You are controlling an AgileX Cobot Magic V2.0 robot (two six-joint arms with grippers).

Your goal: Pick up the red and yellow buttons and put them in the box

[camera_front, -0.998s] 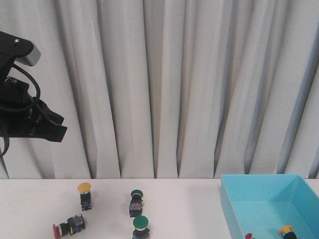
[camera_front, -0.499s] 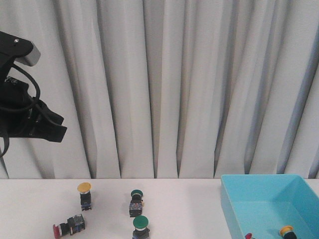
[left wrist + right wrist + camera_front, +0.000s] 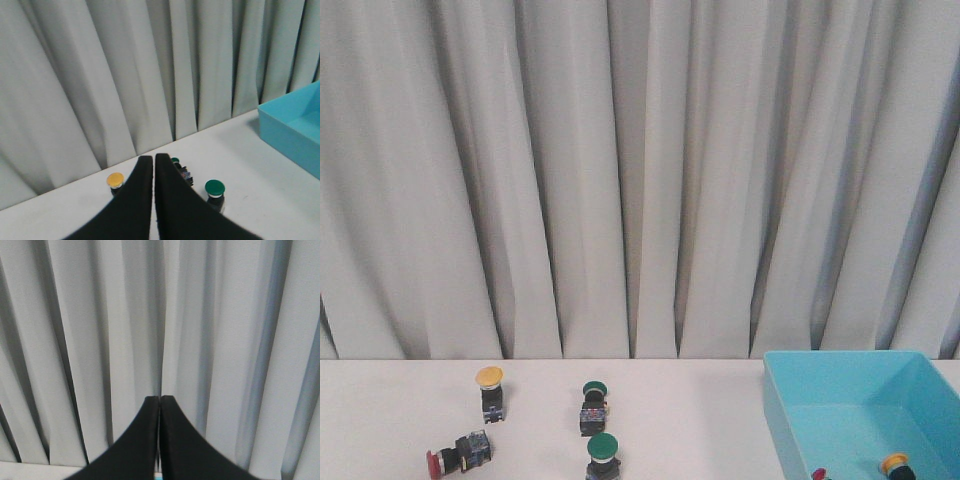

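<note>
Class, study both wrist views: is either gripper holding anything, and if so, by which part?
Nothing is held. The left gripper and the right gripper each have their black fingers pressed together with nothing between them.

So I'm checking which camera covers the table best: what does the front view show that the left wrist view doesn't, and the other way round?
Only the front view shows the red button lying on its side, plus a yellow-capped one and a bit of red inside the blue box. Only the left wrist view shows the left gripper, its fingers pressed together and empty. Both show the upright yellow button, the two green buttons, the box, the white table and the curtain.
</note>
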